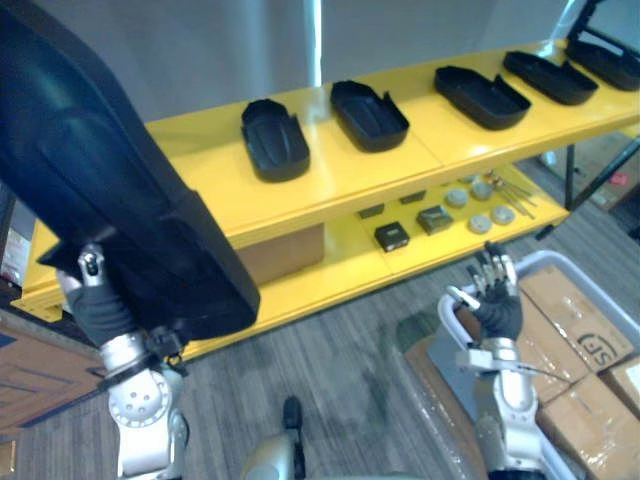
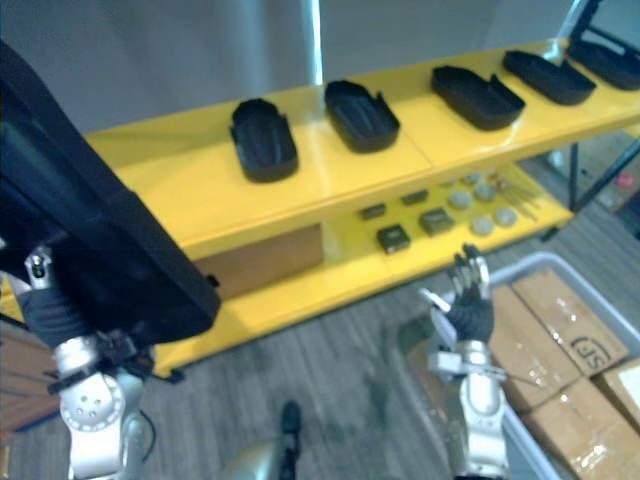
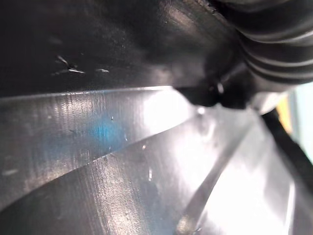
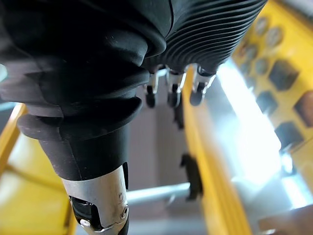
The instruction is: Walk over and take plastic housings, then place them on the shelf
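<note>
Where writing shows at all, it is dark print on the cardboard cartons [image 1: 590, 345] packed in a pale-rimmed crate [image 1: 548, 254] at the lower right of the frame; the black parts carry no label that can be made out. At the upper left a large black plastic housing [image 1: 120, 180] is held up close to the camera, tilted, its lower end against the left hand [image 1: 98, 310], whose dark ribbed cover rises from the wrist at the lower left. How that hand grips it cannot be told, and the left wrist view shows the housing's glossy scratched surface right by the cover. The right hand [image 1: 497, 312] stands upright at the lower right, above the crate's near edge, its fingers [image 4: 171, 95] loosely extended, its thumb out to the side, holding nothing. Across the top of the frame runs a yellow shelf [image 1: 200, 170] with five more black housings in a row on its upper deck, the nearest [image 1: 275, 140] left of centre. On the lower deck lie small dark square blocks [image 1: 392, 237] and round grey discs [image 1: 480, 205].
</note>
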Robot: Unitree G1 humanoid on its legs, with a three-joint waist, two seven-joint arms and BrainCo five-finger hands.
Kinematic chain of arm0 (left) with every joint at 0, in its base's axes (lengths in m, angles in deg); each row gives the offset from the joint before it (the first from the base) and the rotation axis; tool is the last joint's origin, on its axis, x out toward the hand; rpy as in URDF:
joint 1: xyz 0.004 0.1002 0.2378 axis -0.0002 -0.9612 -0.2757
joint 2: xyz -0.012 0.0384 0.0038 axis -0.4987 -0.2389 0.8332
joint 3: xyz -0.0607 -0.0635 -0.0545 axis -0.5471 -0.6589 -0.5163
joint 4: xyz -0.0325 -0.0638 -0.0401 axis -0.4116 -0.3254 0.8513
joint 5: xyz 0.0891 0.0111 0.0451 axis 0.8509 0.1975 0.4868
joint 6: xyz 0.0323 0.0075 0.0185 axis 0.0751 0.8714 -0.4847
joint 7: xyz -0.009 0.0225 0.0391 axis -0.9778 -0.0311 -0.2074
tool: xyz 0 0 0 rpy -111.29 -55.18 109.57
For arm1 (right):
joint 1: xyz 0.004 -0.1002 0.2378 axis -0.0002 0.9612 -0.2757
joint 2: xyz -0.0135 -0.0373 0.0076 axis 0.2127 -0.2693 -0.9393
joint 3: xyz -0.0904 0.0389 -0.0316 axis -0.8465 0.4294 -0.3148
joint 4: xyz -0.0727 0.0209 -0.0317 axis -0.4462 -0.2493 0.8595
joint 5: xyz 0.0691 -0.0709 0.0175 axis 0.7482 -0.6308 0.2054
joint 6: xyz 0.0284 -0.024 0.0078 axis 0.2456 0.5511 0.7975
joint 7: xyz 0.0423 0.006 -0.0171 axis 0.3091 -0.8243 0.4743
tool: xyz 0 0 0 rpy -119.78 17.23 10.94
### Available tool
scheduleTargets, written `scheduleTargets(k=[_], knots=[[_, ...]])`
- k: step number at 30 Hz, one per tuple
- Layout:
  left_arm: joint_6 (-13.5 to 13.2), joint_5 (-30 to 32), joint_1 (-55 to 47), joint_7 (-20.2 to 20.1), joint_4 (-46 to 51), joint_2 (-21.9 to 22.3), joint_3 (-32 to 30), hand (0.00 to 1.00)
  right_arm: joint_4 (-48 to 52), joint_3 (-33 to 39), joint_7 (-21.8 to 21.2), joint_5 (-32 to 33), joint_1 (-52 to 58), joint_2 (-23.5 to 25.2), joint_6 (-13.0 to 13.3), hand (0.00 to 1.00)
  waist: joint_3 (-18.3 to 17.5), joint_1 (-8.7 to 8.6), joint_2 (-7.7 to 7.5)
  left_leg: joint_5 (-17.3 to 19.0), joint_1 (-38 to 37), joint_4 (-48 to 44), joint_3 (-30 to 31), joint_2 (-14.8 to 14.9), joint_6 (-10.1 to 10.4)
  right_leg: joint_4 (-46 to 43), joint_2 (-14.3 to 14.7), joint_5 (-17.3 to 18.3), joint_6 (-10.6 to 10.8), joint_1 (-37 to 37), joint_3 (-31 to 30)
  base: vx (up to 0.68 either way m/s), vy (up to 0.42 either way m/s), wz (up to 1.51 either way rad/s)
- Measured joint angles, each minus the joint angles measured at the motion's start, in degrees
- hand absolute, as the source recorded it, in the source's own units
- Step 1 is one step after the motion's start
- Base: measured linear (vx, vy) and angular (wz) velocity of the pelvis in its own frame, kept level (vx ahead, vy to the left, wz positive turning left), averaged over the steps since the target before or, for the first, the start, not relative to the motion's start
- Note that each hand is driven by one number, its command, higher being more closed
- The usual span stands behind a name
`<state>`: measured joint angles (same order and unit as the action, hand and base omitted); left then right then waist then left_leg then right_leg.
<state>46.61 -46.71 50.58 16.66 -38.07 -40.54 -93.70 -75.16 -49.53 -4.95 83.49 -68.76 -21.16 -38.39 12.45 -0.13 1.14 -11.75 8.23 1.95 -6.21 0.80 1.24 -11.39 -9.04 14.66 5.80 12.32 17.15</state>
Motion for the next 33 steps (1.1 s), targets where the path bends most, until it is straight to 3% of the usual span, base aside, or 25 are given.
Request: scheduleTargets(k=[5, 6, 7, 8, 9, 11, 12, 13, 14, 15, 16, 17, 19, 21, 24, 26, 27, 28, 29, 30, 31, 33], knots=[[-0.16, 1.71, -1.43, 0.52, 1.02, 0.10, 0.11, 1.00, 0.00, 0.14, 0.35, 0.41, 1.36, 0.22, 0.31, 0.00, 0.40, -0.61, 0.49, 0.00, -1.18, 1.08, 0.46, 0.29, 0.37, -1.92, 0.13, 2.05, -0.12, -0.20, 0.26, -0.07, -0.036, 0.04], [-0.43, 2.25, -2.02, 0.92, 1.60, 0.16, 0.31, 1.00, 0.00, 0.28, 0.30, 0.63, 1.42, 0.45, 0.56, 0.00, 0.43, -0.63, 0.24, 1.05, -1.39, 1.78, 0.20, 0.07, 1.76, -1.52, -0.48, 2.24, -0.60, -0.23, 0.65, -0.03, 0.029, 0.09], [-0.53, 2.56, -1.77, 1.10, 1.65, 0.14, 0.44, 1.00, 0.02, 0.63, 0.12, 0.62, 1.45, 0.77, 0.72, 0.00, 0.85, -0.68, -0.73, 1.91, -0.94, 0.80, -0.05, -0.26, 1.46, -1.04, -1.51, 2.26, -0.53, -0.07, 1.41, 0.00, 0.060, 0.04], [-0.55, 3.86, -1.71, 1.50, 1.95, 0.17, 0.27, 1.00, 0.07, 1.31, -0.23, 0.61, 1.46, 1.64, 0.82, 0.00, 1.20, -0.38, -1.21, 3.41, 0.59, -6.83, -0.41, -1.02, -1.02, -1.15, -2.58, 2.31, -0.35, 0.22, 1.42, 0.04, 0.073, 0.11], [-0.58, 4.37, -1.80, 1.60, 2.59, 0.01, 0.08, 1.00, 0.27, 1.74, -0.25, 0.61, 1.48, 1.97, 1.20, 0.00, 0.97, -0.54, -0.73, 6.49, 0.95, -9.47, -0.48, -1.86, -1.15, -1.43, -3.09, 2.85, 0.09, 0.97, 1.97, 0.04, 0.053, 0.13], [-1.17, 4.45, -1.57, 1.33, 3.86, -0.06, -0.27, 1.00, 0.29, 2.22, -0.06, 0.77, 1.53, 2.09, 1.77, 0.00, 1.16, -0.95, -1.95, 8.35, 0.46, -10.05, -0.50, -4.03, -1.94, -3.35, -5.13, 2.95, 0.05, 1.73, 2.68, 0.09, 0.099, 0.23], [-2.12, 4.57, -0.56, 1.18, 3.99, -0.07, -0.31, 1.00, 0.20, 2.43, 0.25, 1.22, 1.20, 1.55, 2.01, 0.00, 1.80, -0.84, -0.99, 10.09, 1.09, -12.30, -0.38, -4.11, -2.39, -11.32, -6.22, 2.60, -0.91, -1.10, 2.26, 0.12, 0.135, 0.20], [-2.22, 4.58, -0.17, 1.07, 4.00, -0.16, -0.36, 1.00, 0.18, 2.44, 0.55, 1.47, 1.12, 1.47, 2.08, 0.00, 2.20, -0.85, -0.67, 10.68, 0.99, -12.98, 0.02, -4.02, -2.57, -16.68, -6.71, 1.64, -2.80, -3.44, 1.28, 0.13, 0.150, 0.23], [-2.23, 4.58, 0.13, 0.58, 4.09, -0.82, -0.76, 1.00, 0.14, 2.43, 0.94, 1.95, 1.07, 1.65, 2.43, 0.00, 2.40, -0.98, -0.90, 11.37, 0.29, -13.16, 0.69, -3.77, -2.95, -26.47, -7.50, -2.26, -8.12, -8.65, -1.09, 0.10, 0.113, 0.19], [-2.22, 4.62, 0.21, -0.02, 4.29, -1.30, -1.50, 1.00, 0.15, 2.45, 1.00, 1.92, 0.90, 1.73, 2.72, 0.00, 2.37, -0.93, -0.87, 11.61, -0.70, -12.65, 0.83, -3.62, -3.12, -30.39, -7.86, -5.05, -8.88, -10.42, -2.50, 0.16, 0.110, 0.15], [-2.18, 5.03, 0.26, -0.30, 4.67, -2.49, -3.13, 1.00, 0.15, 2.73, 1.15, 1.62, 0.44, 1.81, 3.28, 0.00, 2.74, -0.80, -1.60, 11.89, -3.25, -10.93, 1.34, -3.39, -3.52, -35.27, -7.95, -10.85, -8.15, -12.33, -5.13, 0.19, 0.064, 0.04], [-2.09, 4.85, 0.31, -0.23, 4.86, -3.92, -4.50, 1.00, 0.16, 3.17, 1.40, 1.05, 0.02, 1.94, 4.50, 0.00, 2.65, -0.69, -1.60, 12.18, -4.63, -9.69, 1.73, -2.92, -3.87, -36.33, -7.67, -9.50, -6.88, -13.42, -6.44, 0.19, 0.066, 0.04], [-1.67, 3.63, 1.04, 0.01, 4.79, -5.33, -6.45, 1.00, 0.25, 4.06, 2.23, -1.30, -2.31, 1.91, 6.55, 0.00, 2.43, -0.53, -1.85, 12.96, -4.98, -9.43, 2.37, -1.85, -3.92, -31.28, -6.39, -3.64, -4.18, -14.69, -6.51, 0.18, 0.071, 0.01], [-0.90, 3.14, 2.63, 0.34, 3.93, -6.20, -7.40, 1.00, 1.91, 5.61, 3.12, -3.14, -4.43, 1.65, 7.68, 0.00, 2.57, -0.22, -1.55, 13.65, -5.05, -9.39, 2.53, -0.53, -3.45, -21.41, -4.67, -2.44, -2.60, -15.37, -7.91, 0.15, 0.038, 0.00], [1.14, 1.79, 5.34, 2.19, 1.27, -8.81, -6.88, 1.00, 7.21, 8.07, 3.33, -3.36, -7.25, -1.01, 8.81, 0.00, 2.14, -0.11, -2.23, 14.93, -6.40, -9.51, 3.50, 0.17, -1.96, -9.54, -3.71, -5.23, 1.80, -16.69, -13.26, 0.17, -0.068, 0.14], [1.75, 1.66, 5.44, 3.03, 1.01, -8.78, -6.75, 1.00, 9.41, 8.79, 3.17, -3.19, -7.50, -2.42, 9.25, 0.00, 1.88, -0.21, -2.26, 15.54, -7.26, -9.56, 4.56, 0.21, -0.95, -6.76, -3.58, -6.15, 2.97, -15.82, -13.52, 0.20, -0.190, 0.38], [1.87, 1.86, 5.47, 4.01, 1.02, -8.58, -6.82, 1.00, 10.79, 9.01, 2.88, -2.15, -8.25, -3.40, 9.27, 0.00, 0.56, -0.09, -3.36, 16.04, -7.11, -10.03, 5.83, 0.27, -0.16, -2.52, -3.04, -6.96, 2.84, -14.32, -12.37, 0.21, -0.268, 0.45], [1.94, 2.05, 5.49, 4.35, 1.08, -8.39, -6.81, 1.00, 11.16, 9.09, 2.71, -2.01, -8.88, -3.87, 9.28, 0.00, 0.31, -0.03, -3.34, 16.30, -6.88, -10.53, 6.37, 0.34, 0.24, 0.11, -2.48, -8.29, 2.08, -13.26, -11.91, 0.21, -0.329, 0.50], [2.11, 2.08, 5.43, 4.96, 1.27, -7.87, -6.92, 1.00, 11.70, 9.09, 2.38, -1.83, -10.74, -4.65, 9.30, 0.00, -0.61, 0.49, -4.65, 17.27, -6.02, -11.39, 7.30, 0.18, 1.69, 4.26, -1.78, -11.89, 0.86, -11.17, -10.26, 0.18, -0.381, 0.49], [2.14, 2.25, 5.21, 5.43, 1.21, -5.95, -6.94, 1.00, 11.89, 9.08, 2.39, -1.85, -12.71, -5.72, 9.27, 0.00, -1.67, 1.06, -5.51, 18.82, -4.86, -13.08, 7.75, 0.35, 2.86, 6.85, -1.56, -13.44, 2.72, -9.37, -7.51, 0.18, -0.382, 0.47], [2.23, 2.24, 4.52, 5.63, 1.30, -4.10, -6.54, 1.00, 11.81, 8.99, 2.47, -1.83, -13.68, -6.65, 9.00, 0.00, -2.09, 1.20, -4.34, 19.40, -4.06, -14.13, 7.30, 1.78, 3.20, 7.70, -0.34, -14.13, 1.93, -8.81, -6.18, 0.15, -0.330, 0.65], [2.94, 3.11, 3.28, 5.79, 1.43, -0.04, -5.95, 1.00, 12.07, 9.66, 3.53, -1.96, -15.51, -10.24, 8.03, 0.00, -3.09, 0.70, 0.18, 19.05, -2.08, -15.77, -1.04, 7.30, 3.36, 9.11, 1.56, -13.76, 1.22, -7.25, -1.28, 0.16, -0.247, 0.86]])
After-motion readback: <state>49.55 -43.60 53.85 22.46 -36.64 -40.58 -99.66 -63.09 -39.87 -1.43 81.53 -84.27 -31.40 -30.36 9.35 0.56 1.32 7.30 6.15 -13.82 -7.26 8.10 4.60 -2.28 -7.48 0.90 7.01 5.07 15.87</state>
